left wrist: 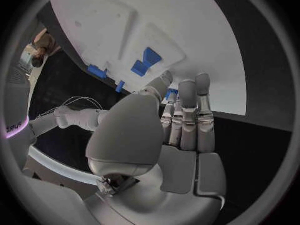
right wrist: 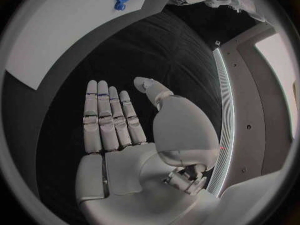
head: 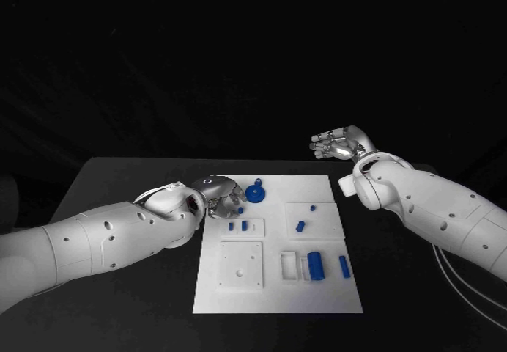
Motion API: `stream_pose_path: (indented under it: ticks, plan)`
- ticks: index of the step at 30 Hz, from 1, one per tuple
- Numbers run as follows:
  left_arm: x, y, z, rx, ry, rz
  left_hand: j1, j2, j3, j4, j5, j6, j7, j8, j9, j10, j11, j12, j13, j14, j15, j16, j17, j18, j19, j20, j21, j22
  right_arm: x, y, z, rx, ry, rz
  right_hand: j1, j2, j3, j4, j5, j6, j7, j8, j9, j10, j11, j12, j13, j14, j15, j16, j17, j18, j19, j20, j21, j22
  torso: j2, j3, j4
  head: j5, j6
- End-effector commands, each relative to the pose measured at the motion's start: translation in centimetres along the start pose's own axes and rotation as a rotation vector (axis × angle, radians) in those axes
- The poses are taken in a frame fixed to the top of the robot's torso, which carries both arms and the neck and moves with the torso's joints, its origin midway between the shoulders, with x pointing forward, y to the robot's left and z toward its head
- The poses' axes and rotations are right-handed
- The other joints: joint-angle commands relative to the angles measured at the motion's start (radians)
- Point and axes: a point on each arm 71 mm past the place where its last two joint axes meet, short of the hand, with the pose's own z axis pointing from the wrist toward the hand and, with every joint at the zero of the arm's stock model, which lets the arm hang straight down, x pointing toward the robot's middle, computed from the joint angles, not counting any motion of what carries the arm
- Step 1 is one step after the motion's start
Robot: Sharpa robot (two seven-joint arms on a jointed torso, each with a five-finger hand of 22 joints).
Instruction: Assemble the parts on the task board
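Left hand (head: pixel 212 196) hovers over the task board's (head: pixel 277 293) upper-left corner — fingers straight, pressed together, holding nothing. Right hand (head: pixel 340 144) sits raised at upper right of the frame, off the board — fingers flat, side by side, empty.

A robotics lab test bench: a matte black table (head: pixel 127 176) under darkness bears a flat white plastic task board (head: pixel 327 293), with small blue plastic parts (head: pixel 315 262) on that board.

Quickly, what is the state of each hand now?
Left hand: open, fingers straight, holding nothing.
Right hand: open, flat, holding nothing.
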Motion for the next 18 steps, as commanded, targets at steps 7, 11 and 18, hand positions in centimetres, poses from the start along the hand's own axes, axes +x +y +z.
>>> stream_pose_path:
  ticks: [7, 11, 18]
  plan:
    - [-1.1, 2.2, -0.3, -0.069, -0.078, -0.077, 0.017, 0.008, 0.05, -0.012, 0.02, 0.152, 0.059, 0.002, 0.004, 0.07, -0.019, -0.005, -0.001, -0.003, -0.009, -0.017, -0.006, 0.0, -0.004, -0.01, 0.004, 0.024, 0.1, -0.3, -0.5, -0.011, 0.08, -0.056, 0.023, 0.011, 0.027, -0.029, -0.035, 0.055, -0.013, 0.0, 0.002, 0.06, -0.023, -0.01, -0.002, 0.087, -0.038, 0.009, 0.004, 0.011, 0.079, -0.037, 0.03, 0.005, -0.001, 0.0001, -0.0001, -0.001, 0.007]
    - [-2.2, 4.0, -0.4, -0.129, -0.119, -0.153, 0.003, -0.007, 0.082, -0.029, 0.022, 0.154, 0.061, 0.001, 0.004, 0.07, -0.018, -0.004, -0.001, 0.001, -0.01, -0.024, -0.008, -0.005, -0.013, -0.015, 0.022, 0.023, -0.1, -0.5, -1.0, -0.016, 0.124, -0.111, 0.035, 0.017, 0.004, -0.043, -0.064, 0.082, -0.021, -0.001, 0.002, 0.099, -0.041, -0.015, -0.002, 0.197, -0.08, 0.043, 0.023, 0.017, 0.18, -0.078, 0.086, 0.025, -0.001, 0.0, 0.0, -0.002, 0.01]
    - [-3.9, 7.0, -1.0, -0.224, -0.203, -0.345, -0.014, -0.009, 0.096, -0.051, 0.024, 0.154, 0.064, 0.001, 0.004, 0.023, -0.005, -0.005, -0.001, -0.002, -0.004, -0.061, -0.021, 0.004, -0.028, -0.007, 0.03, 0.019, 0.1, -0.7, -2.4, -0.045, 0.235, -0.272, 0.048, 0.036, -0.064, -0.079, -0.117, 0.11, -0.037, -0.002, 0.0, 0.149, -0.071, -0.018, -0.001, 0.336, -0.148, 0.209, 0.185, 0.007, 0.344, -0.165, 0.236, 0.105, -0.001, 0.0002, -0.0012, -0.01, 0.016]
